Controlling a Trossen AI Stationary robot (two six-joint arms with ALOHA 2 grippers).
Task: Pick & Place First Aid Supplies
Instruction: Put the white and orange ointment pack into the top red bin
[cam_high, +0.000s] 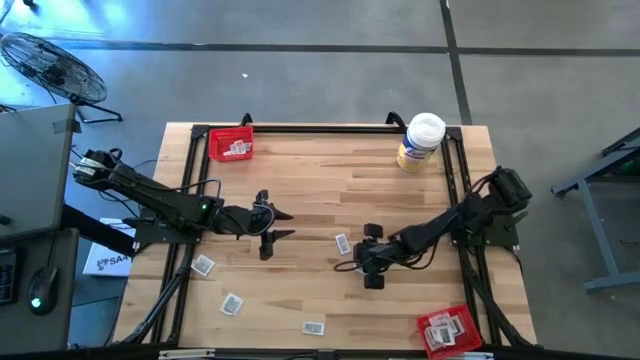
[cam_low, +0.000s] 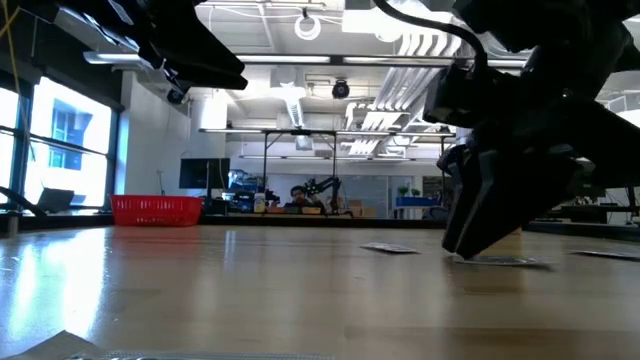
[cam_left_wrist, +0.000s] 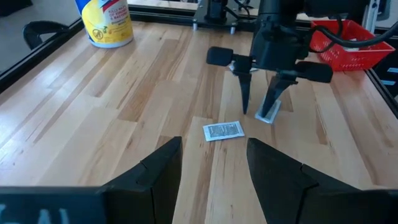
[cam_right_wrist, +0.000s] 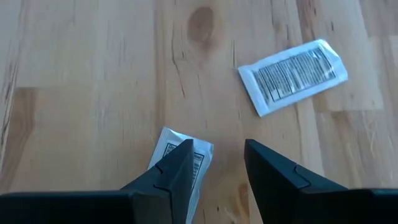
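Small white packets with dark print lie flat on the wooden table. One packet (cam_right_wrist: 291, 73) (cam_left_wrist: 222, 130) (cam_high: 343, 243) lies between the two arms, and a second packet (cam_right_wrist: 180, 152) (cam_left_wrist: 269, 114) lies under my right gripper (cam_right_wrist: 217, 162) (cam_left_wrist: 257, 111) (cam_high: 352, 262). That gripper is open, points down and is low over the table (cam_low: 490, 235). My left gripper (cam_high: 285, 226) (cam_left_wrist: 214, 155) is open and hovers left of centre, facing the right arm. Three more packets (cam_high: 203, 265), (cam_high: 232, 303), (cam_high: 313, 327) lie near the table's near left edge. My right gripper comes from above, pointing down, with its fingers spread. One fingertip (cam_right_wrist: 180, 163) stands on the end of the second packet (cam_right_wrist: 200, 151), which lies on the wood. The other fingertip (cam_right_wrist: 264, 163) is over bare wood beside it. The finger hides the exact spot.
A red tray (cam_high: 231, 145) holding packets sits at the far left corner, and another red tray (cam_high: 449, 330) with packets sits at the near right corner. A white-lidded yellow-labelled tub (cam_high: 420, 142) (cam_left_wrist: 106, 23) stands at the far right. A black frame (cam_high: 300, 128) rims the table.
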